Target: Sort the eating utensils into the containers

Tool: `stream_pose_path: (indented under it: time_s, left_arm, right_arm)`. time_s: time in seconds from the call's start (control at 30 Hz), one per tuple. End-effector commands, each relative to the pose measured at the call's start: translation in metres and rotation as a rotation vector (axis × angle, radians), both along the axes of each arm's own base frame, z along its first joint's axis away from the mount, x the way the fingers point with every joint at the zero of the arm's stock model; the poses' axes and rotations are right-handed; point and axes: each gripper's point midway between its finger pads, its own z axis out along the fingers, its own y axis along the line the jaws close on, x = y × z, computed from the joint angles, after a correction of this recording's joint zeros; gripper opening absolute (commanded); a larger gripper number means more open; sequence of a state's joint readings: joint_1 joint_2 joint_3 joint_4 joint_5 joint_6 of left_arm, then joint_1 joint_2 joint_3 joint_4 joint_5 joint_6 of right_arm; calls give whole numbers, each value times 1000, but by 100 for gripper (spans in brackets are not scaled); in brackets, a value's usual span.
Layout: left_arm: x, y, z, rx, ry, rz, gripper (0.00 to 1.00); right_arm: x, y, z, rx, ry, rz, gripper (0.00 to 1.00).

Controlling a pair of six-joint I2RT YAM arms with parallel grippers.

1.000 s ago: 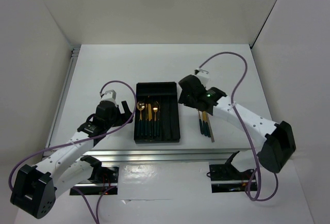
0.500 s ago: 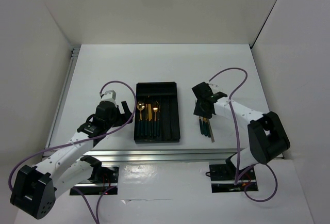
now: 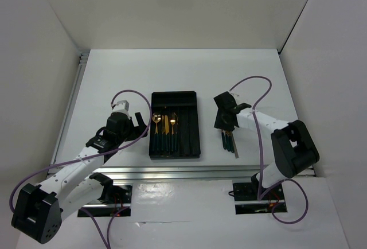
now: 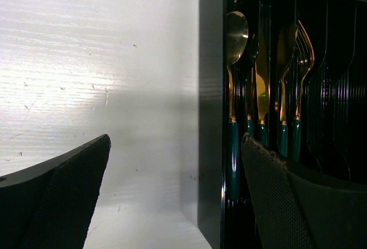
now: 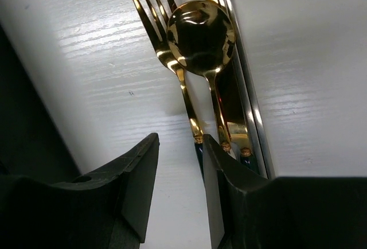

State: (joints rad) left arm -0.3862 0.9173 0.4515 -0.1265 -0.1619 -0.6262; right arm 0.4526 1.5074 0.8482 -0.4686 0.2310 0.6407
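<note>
The black divided tray (image 3: 189, 128) lies mid-table and holds several gold-headed, green-handled utensils (image 3: 164, 127) in its left compartments. In the left wrist view I see a spoon (image 4: 235, 31), a knife (image 4: 261, 88) and a fork (image 4: 304, 48) there. My left gripper (image 3: 139, 124) is open and empty, beside the tray's left wall (image 4: 211, 117). Loose utensils (image 3: 228, 140) lie right of the tray: a fork (image 5: 163, 48), a spoon (image 5: 200, 34) and a thin silver piece (image 5: 248, 94). My right gripper (image 3: 225, 124) is open and empty just above their handles, its gap (image 5: 180, 143) left of the fork's handle.
White walls close in the table on three sides. A metal rail (image 3: 172, 171) runs along the near edge, close to the tray's front. Purple cables (image 3: 252, 82) loop above both arms.
My right gripper has moved right from near the tray's right edge to the loose utensils and come down close to them. The left arm has not moved.
</note>
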Motion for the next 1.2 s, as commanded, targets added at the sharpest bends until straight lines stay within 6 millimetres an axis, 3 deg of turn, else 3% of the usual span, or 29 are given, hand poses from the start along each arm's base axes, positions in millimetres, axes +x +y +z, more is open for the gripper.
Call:
stream_pose_path:
  time_s: [0.0, 0.37, 0.57, 0.7, 0.77, 0.83, 0.93, 1.0, 1.1, 1.17]
  left_arm:
    - [6, 1, 8, 1, -47, -7, 100]
    - [6, 1, 8, 1, -47, -7, 100]
    - [6, 1, 8, 1, -47, -7, 100]
    - [6, 1, 8, 1, -47, -7, 100]
    - [6, 1, 8, 1, -47, -7, 100]
    - [6, 1, 8, 1, -47, -7, 100]
    - [6, 1, 8, 1, -47, -7, 100]
    - [6, 1, 8, 1, -47, -7, 100]
    - [6, 1, 8, 1, -47, -7, 100]
    - [6, 1, 8, 1, -47, -7, 100]
  right_arm:
    - [7, 2, -6, 5, -13, 14, 43]
    - [5, 3, -23, -11, 31, 26, 41]
    - [-1, -2, -41, -45, 84, 22, 28]
    - [-1, -5, -52, -79, 118, 16, 0]
    - [2, -3, -50, -77, 120, 7, 0]
    - [5, 3, -44, -55, 126, 16, 0]
    - [17, 13, -11, 1, 57, 26, 0]
    - [21, 20, 20, 24, -4, 50, 0]
    - [26, 46, 68, 85, -123, 136, 0]
    - [26, 66, 87, 131, -168, 194, 0]
